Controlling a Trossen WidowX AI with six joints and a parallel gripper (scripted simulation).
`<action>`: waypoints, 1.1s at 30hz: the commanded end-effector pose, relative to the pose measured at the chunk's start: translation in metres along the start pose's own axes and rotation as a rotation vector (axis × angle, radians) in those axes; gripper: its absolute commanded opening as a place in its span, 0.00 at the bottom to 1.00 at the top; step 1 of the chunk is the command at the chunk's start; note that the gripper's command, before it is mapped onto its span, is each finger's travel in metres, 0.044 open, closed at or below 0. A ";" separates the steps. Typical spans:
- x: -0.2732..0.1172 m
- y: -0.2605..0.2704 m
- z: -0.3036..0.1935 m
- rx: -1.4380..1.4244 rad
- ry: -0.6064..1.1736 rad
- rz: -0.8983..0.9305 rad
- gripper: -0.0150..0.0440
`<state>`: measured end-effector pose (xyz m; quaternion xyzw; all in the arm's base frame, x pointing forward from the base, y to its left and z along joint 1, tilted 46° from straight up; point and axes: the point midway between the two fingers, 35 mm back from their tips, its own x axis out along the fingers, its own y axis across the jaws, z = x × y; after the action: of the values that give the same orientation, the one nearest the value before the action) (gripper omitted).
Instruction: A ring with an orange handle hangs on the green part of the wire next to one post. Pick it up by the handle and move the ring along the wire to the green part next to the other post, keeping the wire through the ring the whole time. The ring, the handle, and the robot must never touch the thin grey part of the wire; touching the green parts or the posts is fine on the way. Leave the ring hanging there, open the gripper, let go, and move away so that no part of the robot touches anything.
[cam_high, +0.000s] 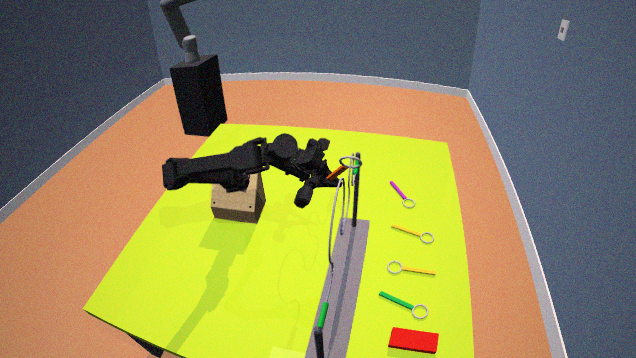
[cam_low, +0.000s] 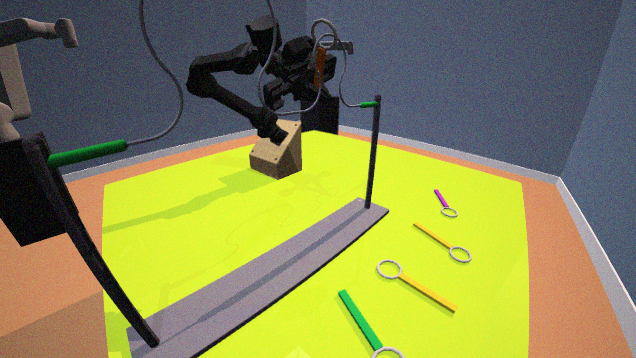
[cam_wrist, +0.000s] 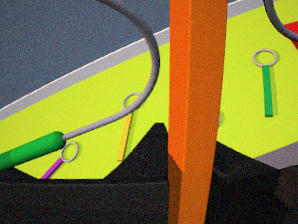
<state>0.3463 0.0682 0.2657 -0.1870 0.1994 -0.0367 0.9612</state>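
Note:
My gripper (cam_high: 329, 179) (cam_low: 318, 82) (cam_wrist: 166, 132) is shut on the orange handle (cam_high: 337, 172) (cam_low: 320, 65) (cam_wrist: 195, 90). The ring (cam_high: 340, 160) (cam_low: 327, 34) is at the handle's upper end, around the far side of the wire's last arch; whether it touches the grey wire (cam_high: 330, 240) (cam_low: 178, 82) (cam_wrist: 156, 60) cannot be told. The ring is out of the wrist view. The far green part (cam_high: 356, 167) (cam_low: 369, 104) (cam_wrist: 35, 150) joins the far post (cam_high: 355, 200) (cam_low: 373, 155). The near green part (cam_high: 323, 315) (cam_low: 87, 152) joins the near post (cam_high: 319, 342) (cam_low: 95, 242).
The posts stand on a long grey base (cam_high: 361, 235) (cam_low: 280, 270). Beyond it lie loose rings with purple (cam_high: 398, 190), yellow (cam_high: 419, 271) and green (cam_high: 396, 300) handles, and a red block (cam_high: 414, 340). The wooden arm mount (cam_high: 235, 210) (cam_low: 265, 162) stands behind the wire.

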 end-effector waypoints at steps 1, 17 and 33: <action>0.001 -0.007 -0.001 -0.082 -0.007 -0.049 0.00; 0.000 -0.032 0.005 -0.416 -0.050 -0.235 0.00; -0.005 -0.054 0.019 -0.749 -0.092 -0.421 0.00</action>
<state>0.3503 0.0291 0.3011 -0.5340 0.1180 -0.1384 0.8257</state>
